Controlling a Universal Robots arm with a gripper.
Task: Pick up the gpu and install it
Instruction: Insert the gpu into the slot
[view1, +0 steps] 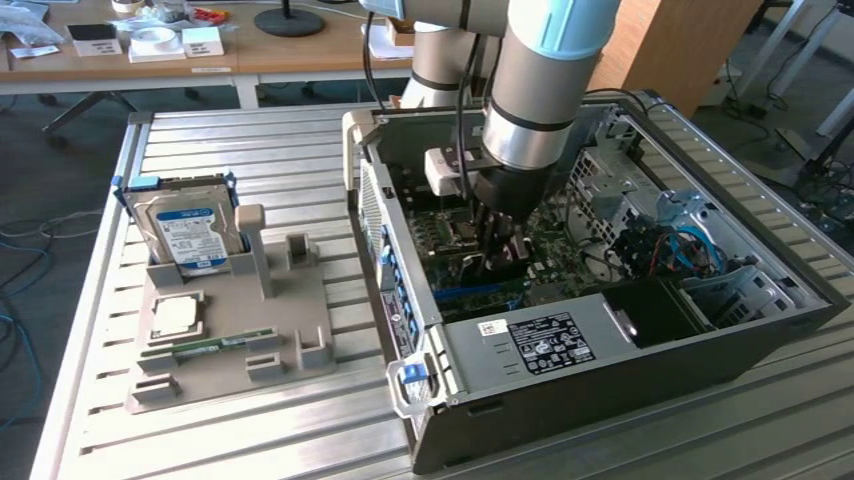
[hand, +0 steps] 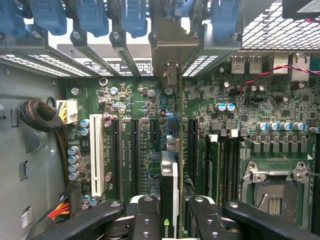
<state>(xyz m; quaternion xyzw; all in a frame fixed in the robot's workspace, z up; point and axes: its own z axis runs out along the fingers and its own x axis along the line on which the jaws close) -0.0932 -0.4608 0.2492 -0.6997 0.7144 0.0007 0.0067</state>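
The end effector (hand: 170, 212) reaches down inside the open computer case (view1: 747, 350), its 2 fingers (hand: 145, 215) clamped on either side of the gpu (hand: 169, 185), which stands on edge between them. In the wrist view the card hangs just above the green motherboard (hand: 235, 125), lined up with the expansion slots near the white slot (hand: 96, 155), its metal bracket toward the rear slot covers. In the exterior view the arm (view1: 547, 90) descends into the case, which rests on the slatted counter (view1: 240, 440). At the exterior view's left, a grey fixture tray (view1: 227, 330) carries a hard drive (view1: 187, 235) standing upright and a memory stick (view1: 220, 347) lying flat.
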